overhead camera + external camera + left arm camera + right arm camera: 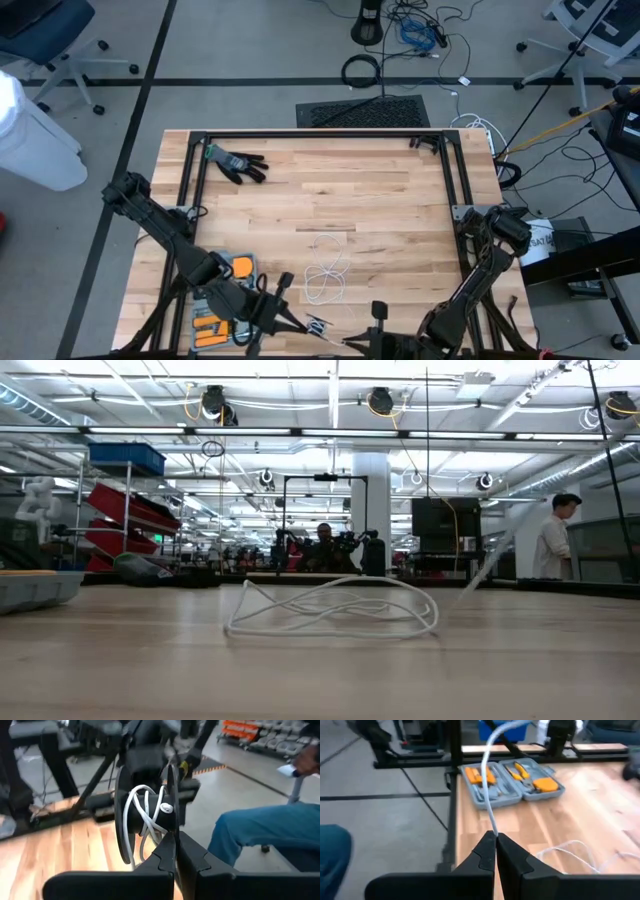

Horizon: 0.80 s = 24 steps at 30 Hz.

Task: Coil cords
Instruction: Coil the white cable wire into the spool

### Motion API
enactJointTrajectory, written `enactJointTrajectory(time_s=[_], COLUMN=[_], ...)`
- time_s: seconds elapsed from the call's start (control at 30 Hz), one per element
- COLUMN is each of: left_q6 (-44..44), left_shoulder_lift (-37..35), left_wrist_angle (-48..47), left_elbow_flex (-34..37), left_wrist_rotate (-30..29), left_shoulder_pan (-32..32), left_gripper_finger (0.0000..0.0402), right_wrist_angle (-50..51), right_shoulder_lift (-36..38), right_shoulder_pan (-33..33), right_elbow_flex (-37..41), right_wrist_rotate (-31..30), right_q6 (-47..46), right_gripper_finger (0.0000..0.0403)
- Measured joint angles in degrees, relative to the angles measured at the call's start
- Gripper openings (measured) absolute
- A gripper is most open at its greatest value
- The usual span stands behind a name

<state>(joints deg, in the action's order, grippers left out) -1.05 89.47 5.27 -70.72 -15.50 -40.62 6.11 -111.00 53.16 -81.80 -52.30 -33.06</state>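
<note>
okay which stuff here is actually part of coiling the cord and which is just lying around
Job:
- cord, loose loops on the table
- spool, partly wound, held by the left hand
- right hand, pinching the cord

Lying about:
- glove, far left corner
- tool case, open, by the table's left edge

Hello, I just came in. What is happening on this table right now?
The robot is winding a thin white cord onto a small black spool. The left gripper is shut on the spool near the table's front edge, with a few turns already on it. The right gripper is shut on the cord close by, with slack between it and the spool. Most of the cord lies in loose loops on the wooden table. An open tool case and a black glove lie aside.
</note>
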Motion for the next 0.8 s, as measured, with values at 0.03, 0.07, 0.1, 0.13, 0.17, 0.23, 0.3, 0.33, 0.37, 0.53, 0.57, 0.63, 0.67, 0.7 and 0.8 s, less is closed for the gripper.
enactJointTrajectory(time_s=[0.03,0.07,0.1,0.13,0.17,0.23,0.3,0.33,0.37,0.53,0.57,0.63,0.67,0.7,0.8], left_q6=[0.08,0.03,-0.27,-1.06,-1.75,-3.41,-4.60,-5.00,-5.59,-8.94,-9.22,-9.87,-10.40,-10.68,-11.35], left_shoulder_lift=[-0.02,-0.02,-0.02,-0.02,-0.02,-0.02,-0.02,-0.02,-0.02,0.00,0.02,0.05,0.07,0.09,0.10], left_wrist_angle=[0.29,-0.03,-0.62,-1.37,-2.29,-3.26,-3.51,-3.61,-3.96,-5.46,-5.47,-5.45,-5.45,-5.45,-5.36], left_elbow_flex=[0.00,0.00,0.00,0.00,0.00,0.00,0.00,0.00,0.00,0.00,0.00,0.00,0.00,0.00,0.00], left_wrist_rotate=[0.85,1.47,2.07,2.61,3.51,4.25,4.37,4.37,4.36,4.37,4.37,4.46,4.79,4.90,5.39], left_shoulder_pan=[0.00,0.00,0.00,0.00,0.00,-0.02,0.00,0.04,0.04,0.20,0.20,0.20,0.20,0.17,0.15], left_gripper_finger=[0.0006,0.0006,0.0006,0.0006,0.0006,0.0006,0.0006,0.0006,0.0006,0.0006,0.0006,0.0006,0.0006,0.0006,0.0006], right_wrist_angle=[0.81,1.00,1.04,1.15,1.10,1.08,0.97,0.99,0.97,0.91,0.86,1.00,1.03,1.07,1.54], right_shoulder_lift=[-0.02,-0.02,0.10,0.41,0.75,1.72,2.78,3.33,3.88,5.44,5.46,5.46,5.46,5.46,5.46], right_shoulder_pan=[0.19,0.21,0.25,0.27,0.31,0.29,-0.05,-0.28,-0.54,-1.23,-1.41,-1.75,-2.03,-2.35,-3.34], right_elbow_flex=[0.02,0.02,0.02,0.02,0.02,0.02,0.02,0.02,0.02,-1.72,-2.44,-3.96,-4.64,-5.27,-7.12], right_wrist_rotate=[-0.48,-1.48,-2.25,-2.63,-2.88,-3.02,-3.04,-3.03,-3.05,-3.23,-3.17,-3.01,-2.95,-2.94,-2.86], right_q6=[-0.37,-0.33,-0.08,0.33,0.96,2.42,4.69,5.86,7.05,14.15,15.84,19.07,20.62,22.07,25.94], right_gripper_finger=[0.0000,0.0000,0.0000,0.0000,0.0000,0.0000,0.0000,0.0000,0.0000,0.0000,0.0000,0.0000,0.0000,0.0000,0.0000])
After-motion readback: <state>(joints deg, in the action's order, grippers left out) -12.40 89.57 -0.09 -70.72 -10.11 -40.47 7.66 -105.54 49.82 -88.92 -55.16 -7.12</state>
